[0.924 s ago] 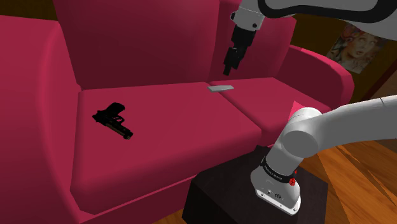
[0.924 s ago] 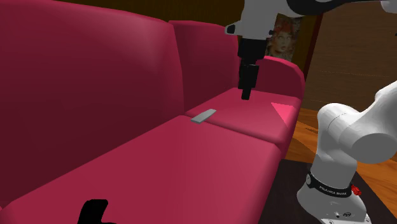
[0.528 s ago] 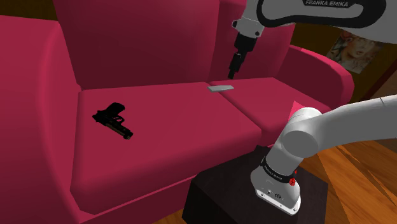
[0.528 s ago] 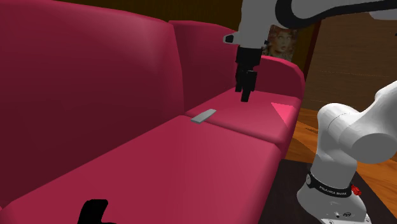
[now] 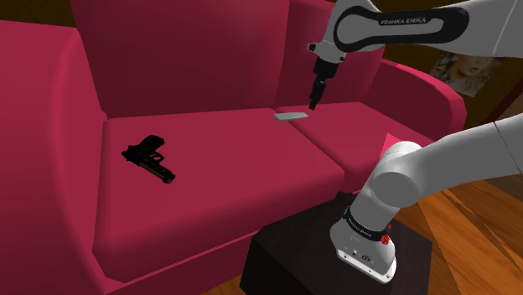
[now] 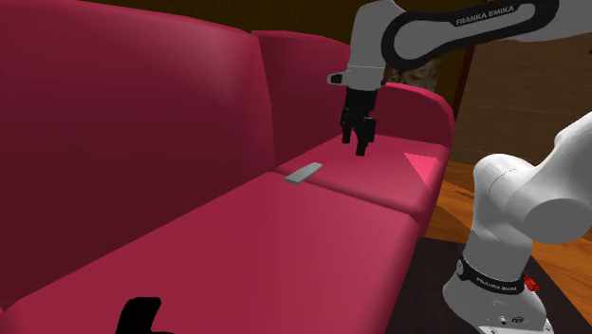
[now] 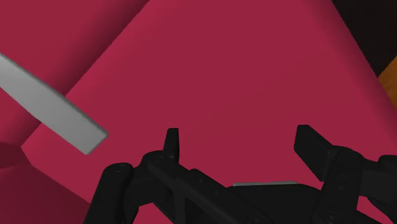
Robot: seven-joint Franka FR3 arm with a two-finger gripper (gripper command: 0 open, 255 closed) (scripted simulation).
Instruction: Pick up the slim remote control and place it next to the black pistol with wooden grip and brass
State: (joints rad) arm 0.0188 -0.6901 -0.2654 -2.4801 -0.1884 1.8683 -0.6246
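With the claw [image 5: 315, 102] spread and empty over the sofa [image 5: 209, 172], shift it toward 8 o'clock in the shoulder view until the grey remote [image 5: 291, 116], lying on the cushion seam, is centred between its jaws, then descend.

- The remote [image 7: 51, 105] ran off the wrist view's edge, so I saw just one squared end of it there.
- The pistol [image 6: 140, 316] was cut by the second exterior view's bottom edge, leaving a flat black shape.
- In the shoulder view the pistol looked all black, and I could not tell its grip material or any brass.
- The wall picture [image 5: 463, 70] sat partly behind my arm [image 5: 402, 25].
- My stand [image 5: 289, 260] ran off the shoulder view's bottom edge.
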